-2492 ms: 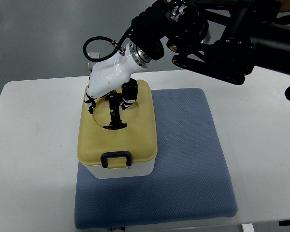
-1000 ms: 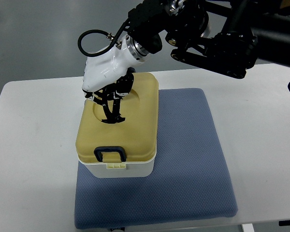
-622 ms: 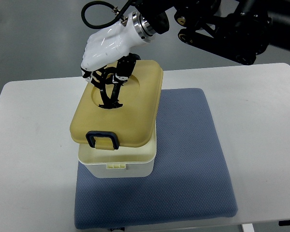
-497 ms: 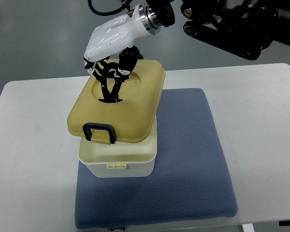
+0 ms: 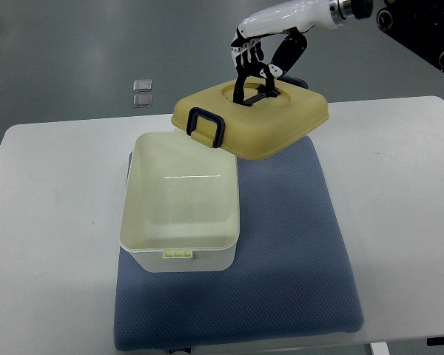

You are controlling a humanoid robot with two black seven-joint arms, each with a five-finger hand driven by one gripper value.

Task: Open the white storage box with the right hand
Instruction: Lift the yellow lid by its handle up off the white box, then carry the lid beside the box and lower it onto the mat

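The white storage box [image 5: 179, 251] stands on a blue mat [image 5: 281, 259], uncovered, its inside showing bare. Its yellow lid [image 5: 281, 126] with a dark blue clip handle [image 5: 206, 126] hangs in the air up and to the right of the box, tilted. My right hand [image 5: 257, 63], white with black fingers, comes in from the top right and is shut on the black handle at the lid's centre. No left arm shows.
The blue mat lies on a white table [image 5: 52, 214]. Two small grey squares [image 5: 143, 92] lie on the grey floor beyond the table's far edge. My dark right arm [image 5: 422, 29] fills the top right corner.
The lid has come fully off the box. My right hand has carried it up and to the right, over the mat's far end, and the box's inside now shows.
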